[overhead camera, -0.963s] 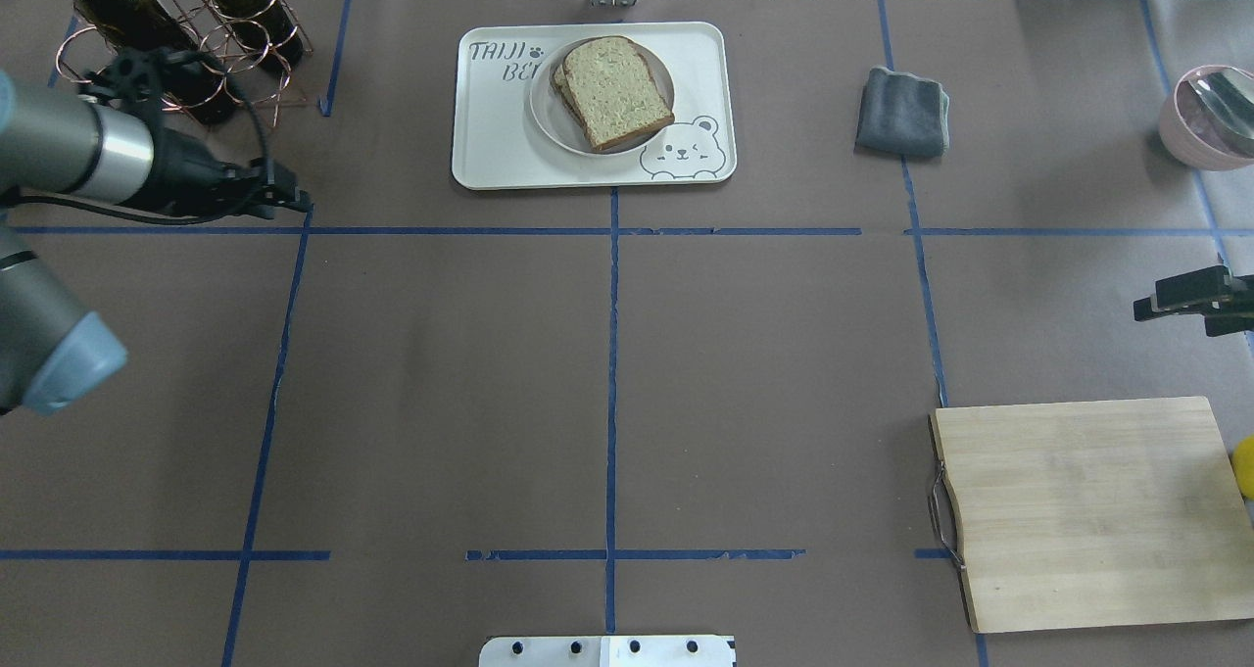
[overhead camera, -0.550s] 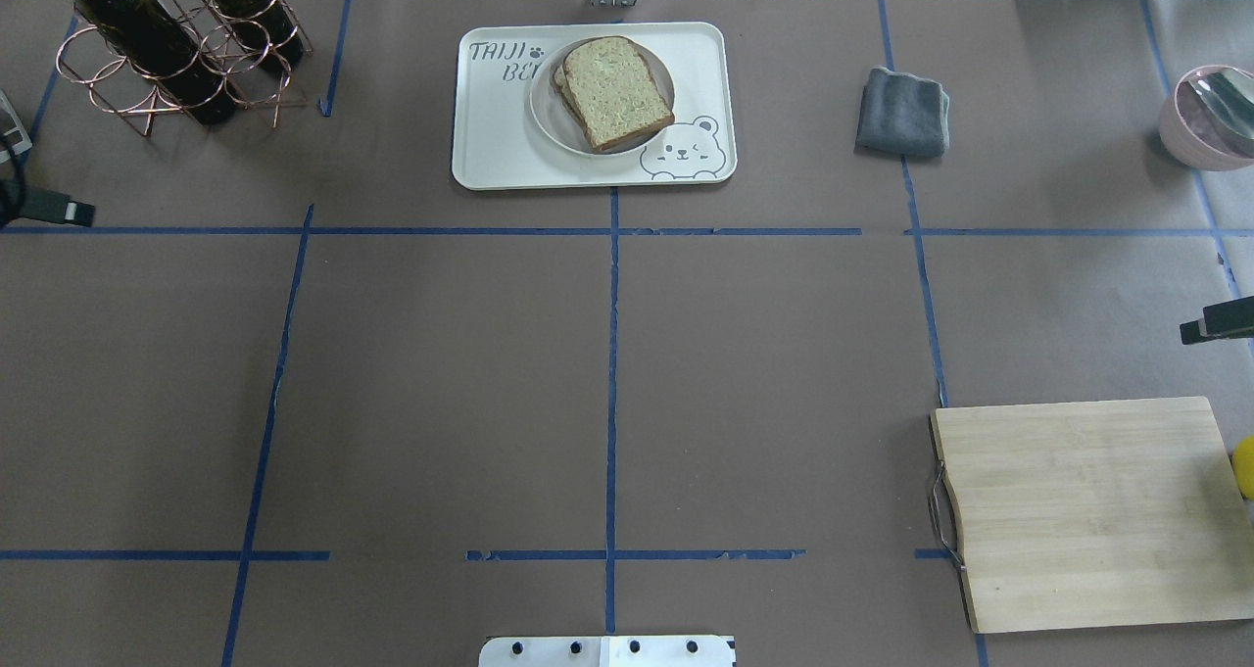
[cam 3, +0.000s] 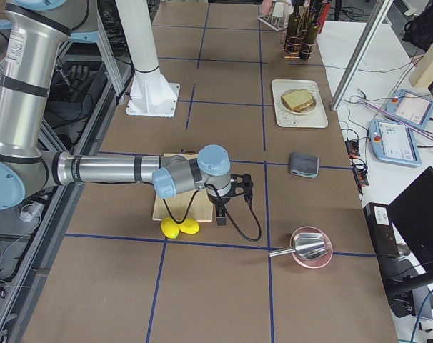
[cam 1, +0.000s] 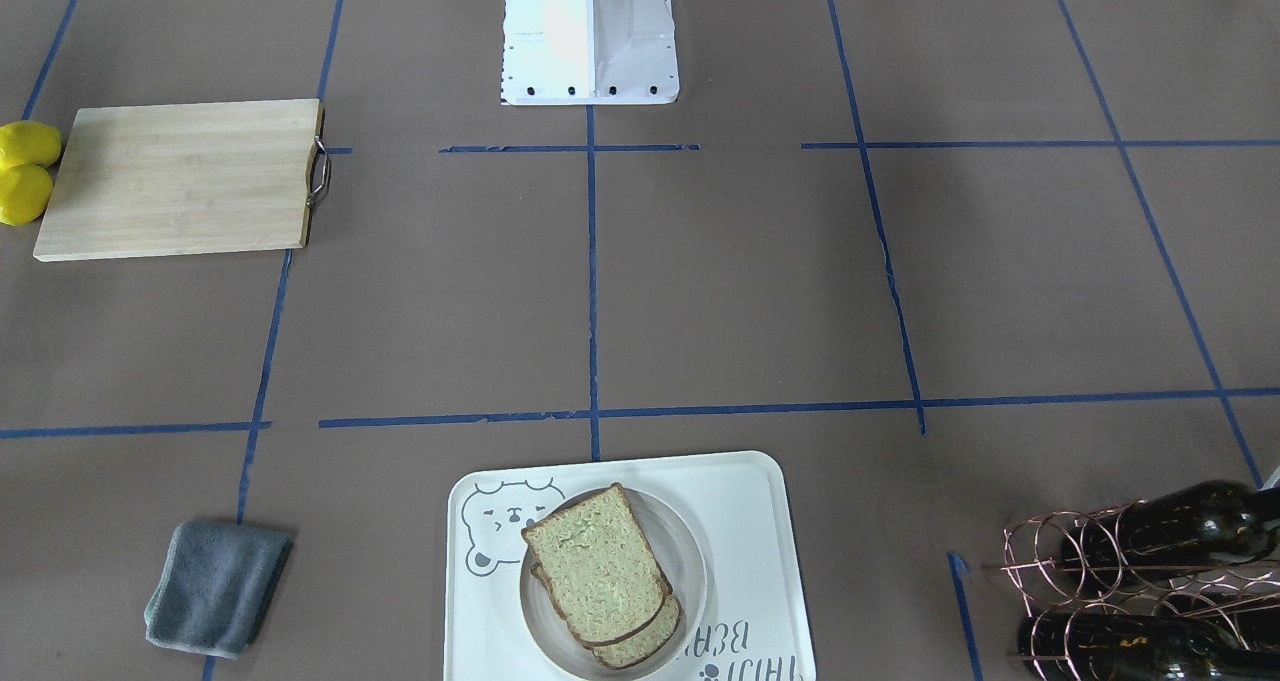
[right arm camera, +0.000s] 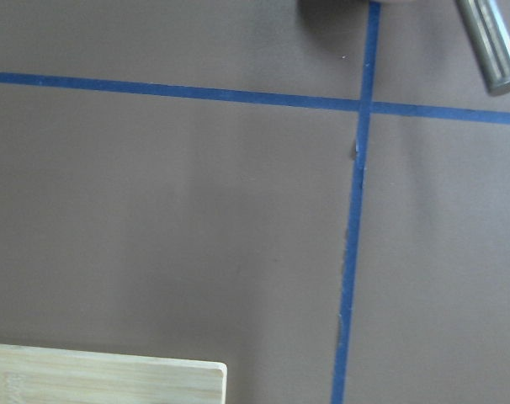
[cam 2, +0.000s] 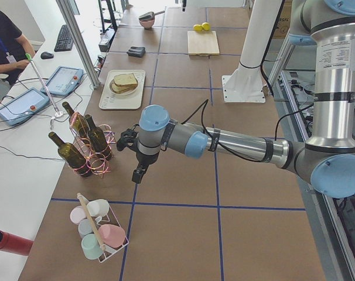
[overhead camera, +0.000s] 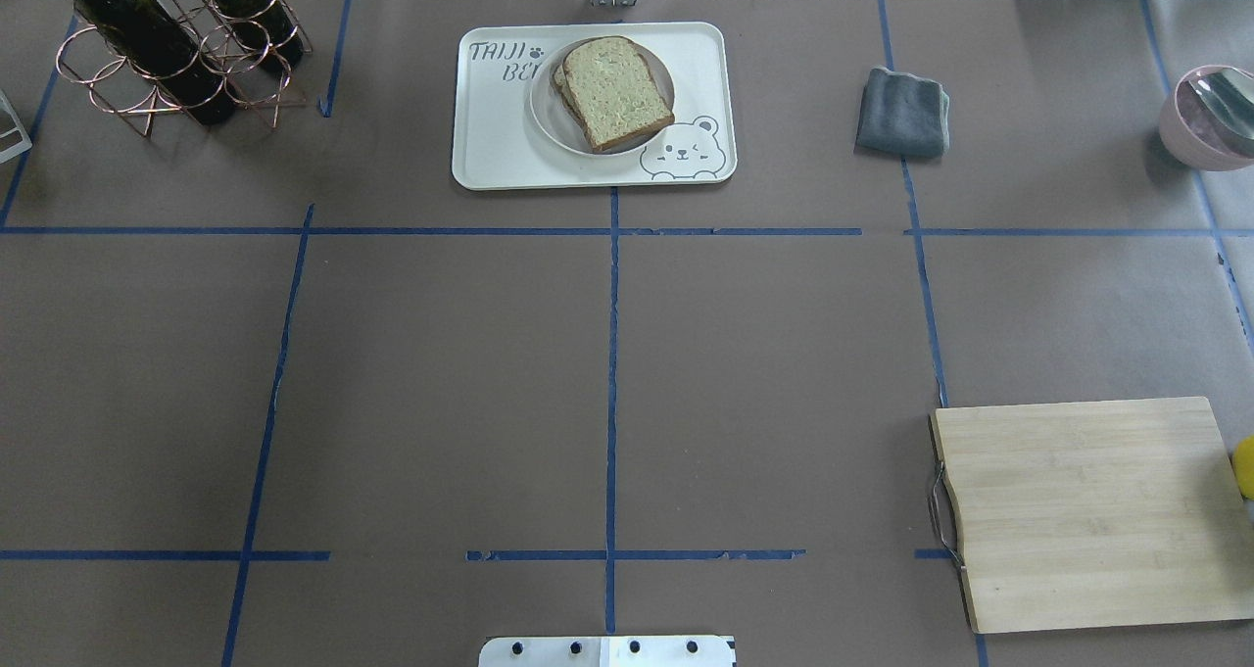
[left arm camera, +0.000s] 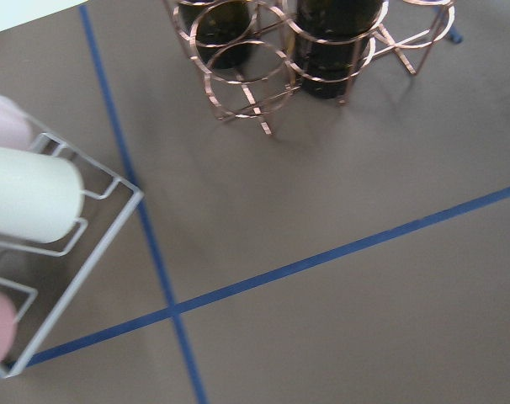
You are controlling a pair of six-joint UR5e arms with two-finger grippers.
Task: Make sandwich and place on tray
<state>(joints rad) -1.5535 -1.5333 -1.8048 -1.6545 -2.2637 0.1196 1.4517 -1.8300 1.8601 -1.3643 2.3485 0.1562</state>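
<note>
The sandwich (overhead camera: 615,92) is sitting on a small round plate (overhead camera: 545,119) on the bear-faced tray (overhead camera: 490,153) at the desk's (overhead camera: 607,373) far side. The left end effector (cam 2: 137,174) is hovering near the wine rack (overhead camera: 162,65) and the right end effector (cam 3: 221,216) by the cutting board (overhead camera: 1087,510); whether either is clenched or released cannot be told.
</note>
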